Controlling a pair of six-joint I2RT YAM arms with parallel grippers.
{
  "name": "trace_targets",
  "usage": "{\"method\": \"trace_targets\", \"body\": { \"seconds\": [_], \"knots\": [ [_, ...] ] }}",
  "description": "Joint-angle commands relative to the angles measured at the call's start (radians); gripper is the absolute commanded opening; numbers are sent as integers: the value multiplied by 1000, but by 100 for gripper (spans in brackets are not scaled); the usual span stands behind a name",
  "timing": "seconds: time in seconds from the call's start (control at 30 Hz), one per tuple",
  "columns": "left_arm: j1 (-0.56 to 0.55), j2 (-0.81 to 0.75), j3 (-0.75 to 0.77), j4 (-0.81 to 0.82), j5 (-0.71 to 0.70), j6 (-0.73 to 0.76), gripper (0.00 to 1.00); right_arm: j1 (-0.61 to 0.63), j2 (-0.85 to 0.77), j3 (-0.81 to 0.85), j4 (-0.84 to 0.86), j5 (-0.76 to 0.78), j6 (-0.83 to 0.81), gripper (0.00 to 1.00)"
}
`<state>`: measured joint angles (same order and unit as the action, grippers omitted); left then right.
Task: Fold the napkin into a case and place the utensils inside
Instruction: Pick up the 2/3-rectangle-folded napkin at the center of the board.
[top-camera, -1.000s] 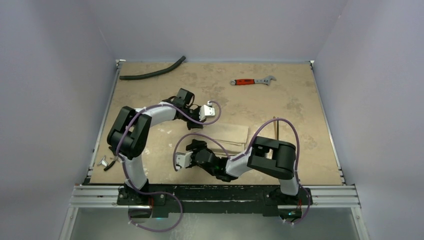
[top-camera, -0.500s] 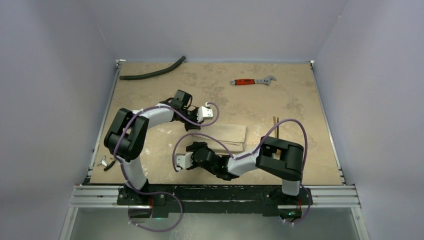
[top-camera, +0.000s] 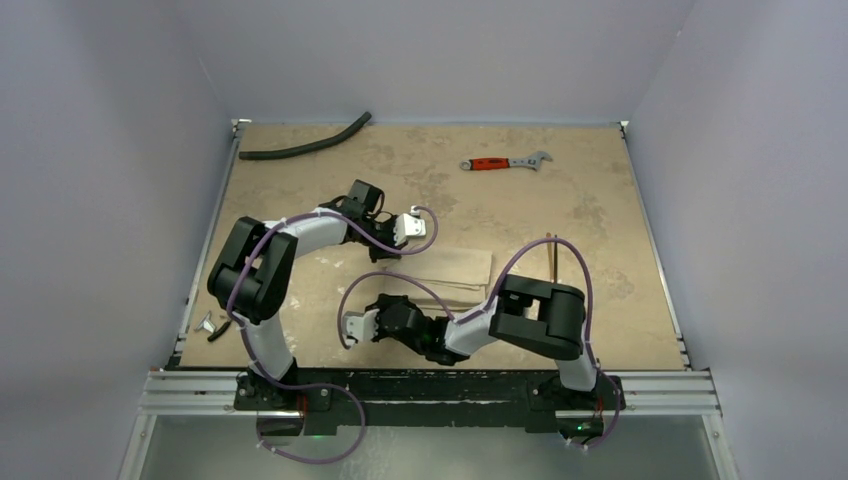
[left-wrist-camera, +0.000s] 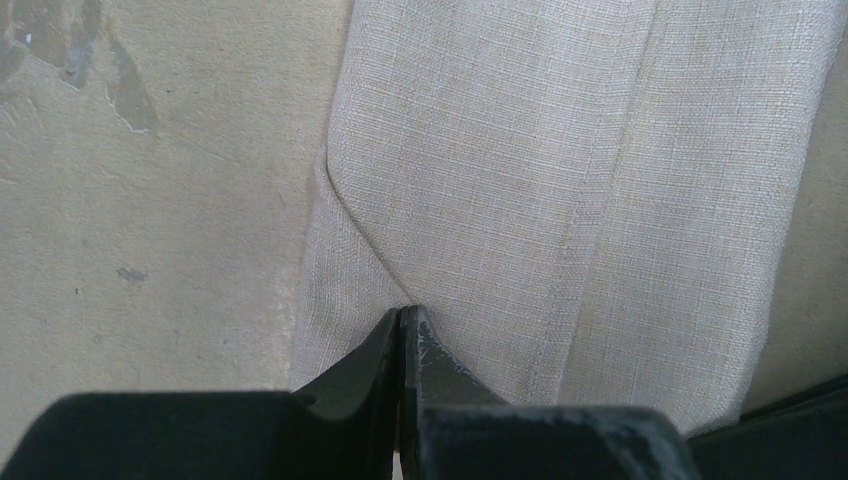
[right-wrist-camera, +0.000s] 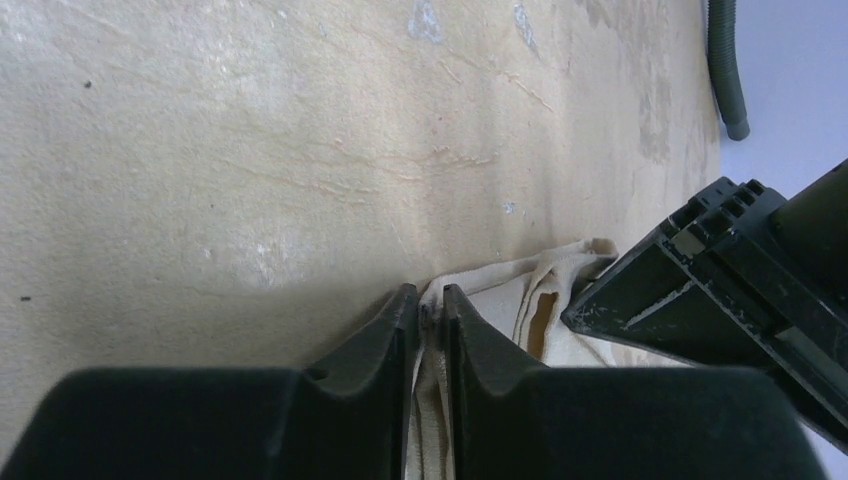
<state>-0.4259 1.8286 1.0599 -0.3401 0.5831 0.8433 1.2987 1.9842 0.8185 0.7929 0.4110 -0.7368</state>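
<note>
The napkin (top-camera: 455, 268) lies as a folded beige strip in the middle of the table. My left gripper (top-camera: 398, 248) is shut, its tips (left-wrist-camera: 403, 315) resting on the napkin (left-wrist-camera: 500, 150) where a diagonal crease ends. I see no cloth between those tips. My right gripper (top-camera: 368, 318) sits low at the strip's near left end. It is shut (right-wrist-camera: 430, 300) on a bunched edge of the napkin (right-wrist-camera: 505, 290). Two slim utensils, one gold and one dark, lie to the right of the cloth, partly crossed by a purple cable.
A curved black hose (top-camera: 305, 147) lies at the back left and shows again in the right wrist view (right-wrist-camera: 722, 60). A red-handled wrench (top-camera: 505, 162) lies at the back. A small silver part (top-camera: 212, 325) sits by the left rail. The left arm's black housing (right-wrist-camera: 720, 270) is close beside my right fingers.
My right gripper has closed on the napkin's edge and slid a little left and toward the near edge. The left arm has barely shifted and stays shut.
</note>
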Motion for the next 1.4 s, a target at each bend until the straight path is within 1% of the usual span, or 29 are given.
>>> {"method": "trace_targets", "body": {
  "seconds": [0.0, 0.17, 0.2, 0.43, 0.6, 0.7, 0.93, 1.1, 1.27, 1.37],
  "knots": [
    [21, 36, -50, -155, -125, 34, 0, -7, 11, -75, -123, 8, 67, 16],
    [20, 38, -49, -164, -120, 36, 0, -20, -54, -115, -65, -8, 124, 1],
    [21, 37, -49, -166, -120, 39, 0, -23, -61, -121, -56, -9, 131, 0],
    [21, 28, -67, -168, -115, 47, 0, -59, -106, -125, -24, -75, 174, 0],
    [21, 25, -66, -175, -105, 51, 0, -115, -149, -113, -50, -191, 248, 0],
    [21, 25, -66, -178, -98, 48, 0, -139, -165, -116, -32, -217, 293, 0],
    [21, 14, -88, -176, -94, 45, 0, -163, -195, -163, 94, -212, 360, 0],
    [21, 15, -78, -178, -94, 46, 0, -162, -231, -198, 209, -189, 364, 0],
    [21, 18, -71, -174, -90, 42, 0, -162, -267, -232, 273, -193, 364, 0],
    [21, 22, -67, -178, -85, 36, 0, -162, -258, -241, 306, -187, 367, 0]
  ]
}}
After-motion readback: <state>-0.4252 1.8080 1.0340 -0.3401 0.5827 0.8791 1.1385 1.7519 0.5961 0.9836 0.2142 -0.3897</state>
